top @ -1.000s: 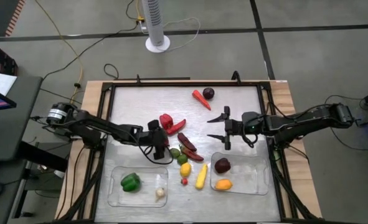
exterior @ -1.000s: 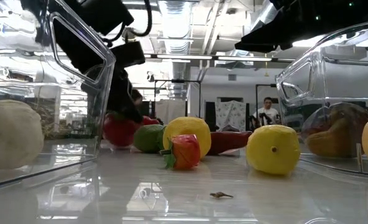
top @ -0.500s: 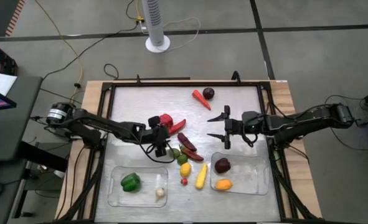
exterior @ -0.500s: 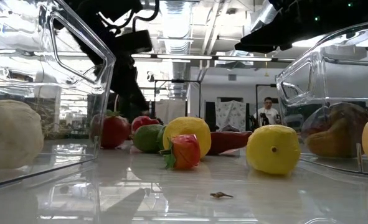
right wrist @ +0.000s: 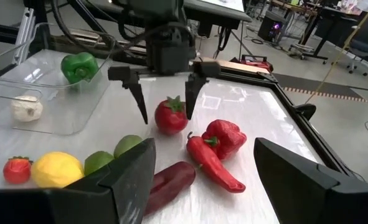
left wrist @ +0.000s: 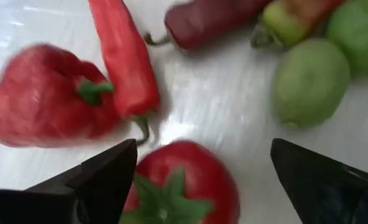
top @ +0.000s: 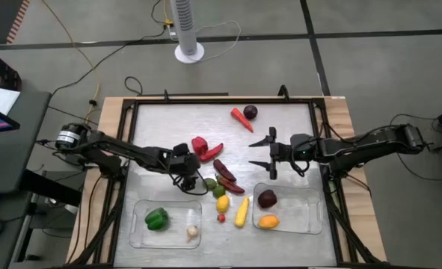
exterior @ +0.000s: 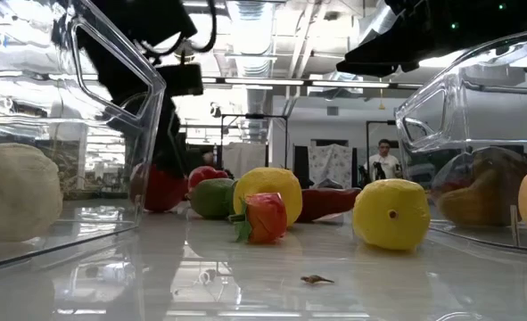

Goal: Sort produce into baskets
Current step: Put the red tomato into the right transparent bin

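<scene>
Our left gripper (top: 191, 181) sits near the middle of the table with its fingers spread wide and a red tomato between them. In the left wrist view the two dark fingers (left wrist: 106, 177) stand on either side of a red tomato (left wrist: 180, 186) with a green stem, without touching it. The right wrist view shows the same thing from across the table: the left gripper (right wrist: 165, 93) pointing down, its fingers straddling the tomato (right wrist: 170, 116), which rests on the table.

Just beside the tomato we see a red bell pepper (top: 200, 144) and a red chilli (top: 212, 151) lying against each other. A dark red chilli (top: 223, 169) and green limes (top: 209, 183) lie close by, toward the right. A lemon (top: 222, 202), a small strawberry (top: 221, 218) and a yellow corn cob (top: 241, 212) sit between the two baskets at the near edge.

We find a green pepper (top: 156, 218) and a garlic bulb (top: 192, 232) in the left basket (top: 136, 233), and a dark plum (top: 267, 198) and an orange piece (top: 268, 221) in the right basket (top: 313, 217). At the far side of the table a carrot (top: 241, 118) and another plum (top: 250, 111) lie touching.

Our right gripper (top: 265, 152) waits above the table right of centre, fingers apart and empty, well apart from the left gripper.
</scene>
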Controlling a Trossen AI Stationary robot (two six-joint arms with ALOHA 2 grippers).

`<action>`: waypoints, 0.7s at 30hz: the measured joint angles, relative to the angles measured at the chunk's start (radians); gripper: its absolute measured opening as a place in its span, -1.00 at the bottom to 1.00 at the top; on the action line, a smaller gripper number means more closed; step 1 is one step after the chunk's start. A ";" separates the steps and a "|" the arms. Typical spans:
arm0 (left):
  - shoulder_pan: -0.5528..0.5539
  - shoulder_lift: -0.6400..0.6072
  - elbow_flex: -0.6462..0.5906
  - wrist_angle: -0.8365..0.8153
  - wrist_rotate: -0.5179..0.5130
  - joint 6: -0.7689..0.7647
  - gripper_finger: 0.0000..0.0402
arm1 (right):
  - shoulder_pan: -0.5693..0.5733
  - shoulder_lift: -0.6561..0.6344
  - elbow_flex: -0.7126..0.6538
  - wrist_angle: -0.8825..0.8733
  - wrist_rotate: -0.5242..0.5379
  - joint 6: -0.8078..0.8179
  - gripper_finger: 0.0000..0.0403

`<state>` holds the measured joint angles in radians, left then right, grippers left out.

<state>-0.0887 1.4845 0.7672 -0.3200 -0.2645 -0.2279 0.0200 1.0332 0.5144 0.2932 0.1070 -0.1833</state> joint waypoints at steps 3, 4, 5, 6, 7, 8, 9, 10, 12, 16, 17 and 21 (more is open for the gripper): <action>0.001 0.006 -0.049 0.018 -0.039 -0.001 0.81 | 0.000 0.000 0.000 0.000 0.000 0.000 0.47; 0.001 0.006 -0.064 0.016 -0.051 0.001 0.81 | 0.000 0.000 0.000 0.000 0.000 0.000 0.47; 0.002 0.006 -0.074 0.023 -0.058 0.005 0.81 | 0.000 0.000 0.000 0.001 -0.001 -0.001 0.47; 0.002 0.006 -0.082 0.039 -0.060 0.010 0.81 | 0.000 0.000 0.000 0.001 0.000 -0.001 0.47; 0.001 0.006 -0.085 0.045 -0.060 0.017 0.80 | 0.000 0.000 0.000 0.003 -0.001 -0.003 0.47; 0.001 0.006 -0.087 0.042 -0.059 0.023 0.79 | -0.001 0.000 0.000 0.006 -0.001 -0.005 0.47; 0.000 0.006 -0.088 0.040 -0.057 0.029 0.77 | -0.001 0.000 0.000 0.009 -0.001 -0.005 0.47; 0.001 0.006 -0.088 0.041 -0.057 0.036 0.74 | -0.001 0.000 0.000 0.010 -0.001 -0.005 0.47; 0.001 0.006 -0.088 0.039 -0.059 0.051 0.66 | -0.001 0.000 0.000 0.009 -0.001 -0.006 0.47; 0.001 0.006 -0.087 -0.014 -0.066 0.059 0.45 | -0.001 0.000 0.000 0.008 -0.001 -0.008 0.47; 0.001 0.005 -0.087 -0.025 -0.066 0.060 0.39 | -0.001 0.000 0.000 0.008 -0.002 -0.009 0.47; 0.001 0.005 -0.086 -0.047 -0.068 0.086 0.25 | -0.001 0.000 0.000 0.007 -0.003 -0.009 0.47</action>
<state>-0.0875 1.4895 0.6811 -0.3670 -0.3325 -0.1418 0.0189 1.0336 0.5144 0.3004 0.1036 -0.1921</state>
